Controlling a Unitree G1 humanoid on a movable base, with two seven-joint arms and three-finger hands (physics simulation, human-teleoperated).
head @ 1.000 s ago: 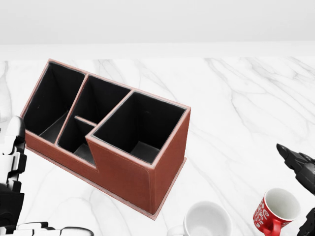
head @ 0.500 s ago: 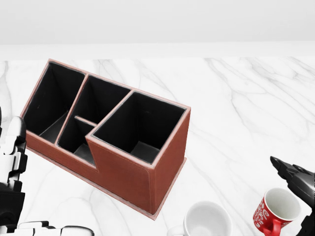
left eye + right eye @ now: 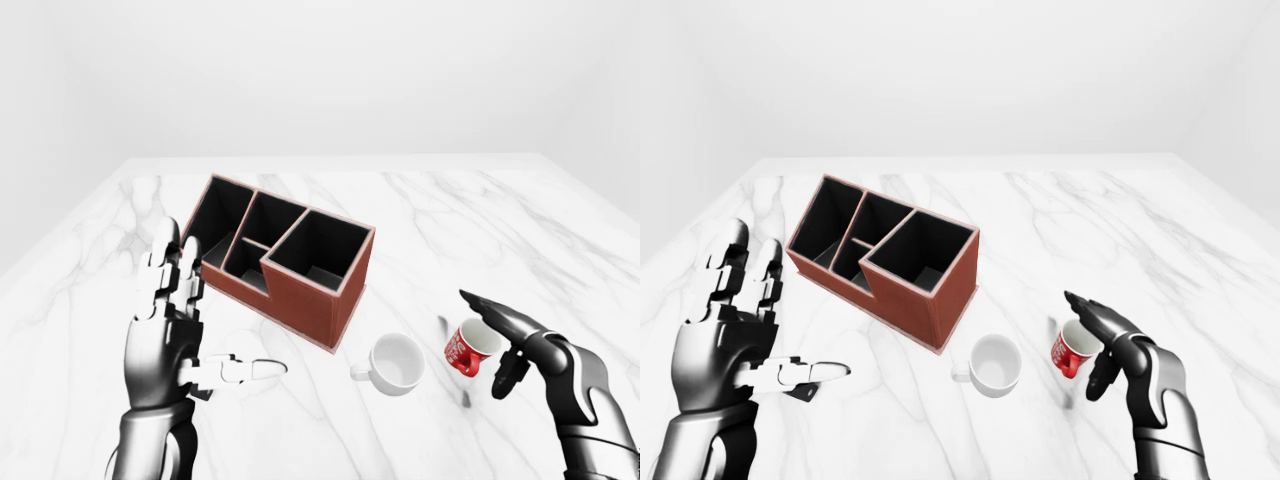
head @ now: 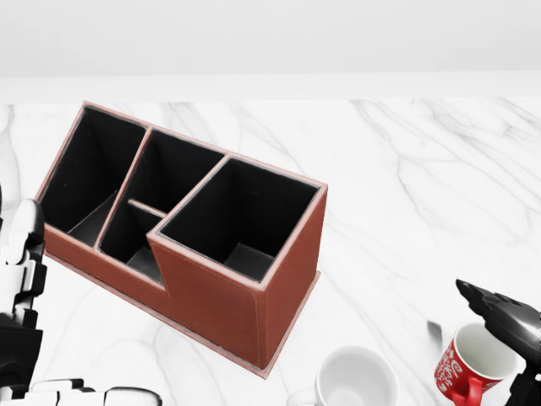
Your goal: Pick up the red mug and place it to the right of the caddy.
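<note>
- White marble surface (image 3: 560,230) fills your view, grey-veined, with plain pale walls behind it.
- Your caddy (image 3: 283,257) sits left of centre in the left-eye view: a reddish-brown box with black-lined compartments, set at an angle to the surface's edges. In the head view it shows one large compartment on the right and narrower ones to the left (one of them split by a low divider).
- Your red mug (image 3: 470,347) stands on the surface near the bottom right of the left-eye view, right of the caddy and well apart from it. It is upright, with its white inside showing, white lettering on its side, and its handle at the lower edge.
- A white mug (image 3: 396,363) sits between the caddy and the red mug, near the caddy's closest corner, with its handle pointing left in the view.
- Your right hand (image 3: 505,335) is open at the red mug: one dark finger reaches over the rim and another hangs down on the mug's right side. The fingers stand about the mug without closing round it (whether any of them touches the rim, you cannot tell).
- Your left hand (image 3: 185,325) is open too, raised at the left of the view with two fingers pointing up beside the caddy's left end and the thumb stretched out to the right. It holds nothing.
</note>
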